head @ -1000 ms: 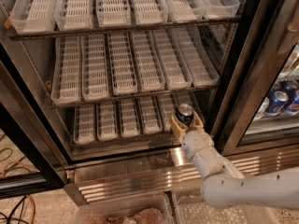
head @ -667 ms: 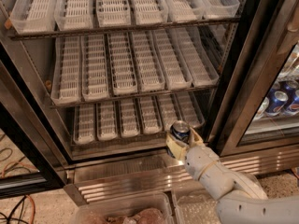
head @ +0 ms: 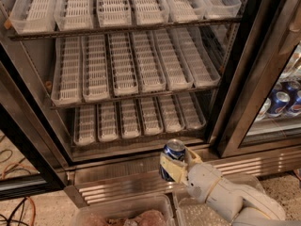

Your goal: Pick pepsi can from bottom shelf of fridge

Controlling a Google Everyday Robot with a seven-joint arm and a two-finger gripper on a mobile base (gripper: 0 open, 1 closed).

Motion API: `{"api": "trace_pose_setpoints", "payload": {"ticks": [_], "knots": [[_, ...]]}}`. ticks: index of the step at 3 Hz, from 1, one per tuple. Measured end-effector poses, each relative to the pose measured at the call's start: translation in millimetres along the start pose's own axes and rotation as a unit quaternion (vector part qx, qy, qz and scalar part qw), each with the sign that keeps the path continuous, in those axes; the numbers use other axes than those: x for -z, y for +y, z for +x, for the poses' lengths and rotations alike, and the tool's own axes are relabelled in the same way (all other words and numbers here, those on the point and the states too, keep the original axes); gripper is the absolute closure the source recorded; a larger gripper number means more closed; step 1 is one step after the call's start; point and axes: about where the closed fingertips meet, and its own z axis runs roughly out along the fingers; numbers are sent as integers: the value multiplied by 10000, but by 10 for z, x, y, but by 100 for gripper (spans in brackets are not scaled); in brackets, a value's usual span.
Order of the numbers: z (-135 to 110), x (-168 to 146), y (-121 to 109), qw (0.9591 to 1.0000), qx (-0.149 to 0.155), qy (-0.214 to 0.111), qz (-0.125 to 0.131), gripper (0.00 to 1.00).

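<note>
A: How far along is the pick, would you say?

B: Nearly done, by my reading. The pepsi can (head: 174,153) is off the bottom shelf (head: 141,119) and outside the fridge (head: 237,79), hanging in front of the steel sill (head: 117,175) at the cabinet's foot. Every lane tray (head: 87,124) on that lowest rack looks bare from here.

A: So what's left?

B: Little, as I judge it: carry the can clear of the doorway without letting it slip. Nothing in view says where it should end up.

A: And the end effector?

B: The end effector (head: 178,165) sits low, right of centre, just in front of the sill, at the tip of the white arm (head: 225,197) that enters from the bottom right corner. It is narrowed to about the can's width and clamped on it. One of its yellowish fingers (head: 170,168) lies across the near side of the can's lower body, and the other shows at the can's right.

A: Is the can upright?

B: Tilted a little, its silver top leaning right. It seems to touch nothing but the fingers.

A: Any lookalikes nearby?

B: A cluster of blue cans (head: 284,100) behind the neighbouring glass door on the right, well apart from the held one.

A: Anything underneath?

B: Translucent plastic tubs (head: 117,211) along the bottom edge, below the sill; a dropped can would likely land there
</note>
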Motion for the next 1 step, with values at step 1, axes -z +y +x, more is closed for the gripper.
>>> {"api": "trace_pose_setpoints", "payload": {"ticks": [1], "knots": [[53,75,115,9996,-202,110,-141,100]]}}
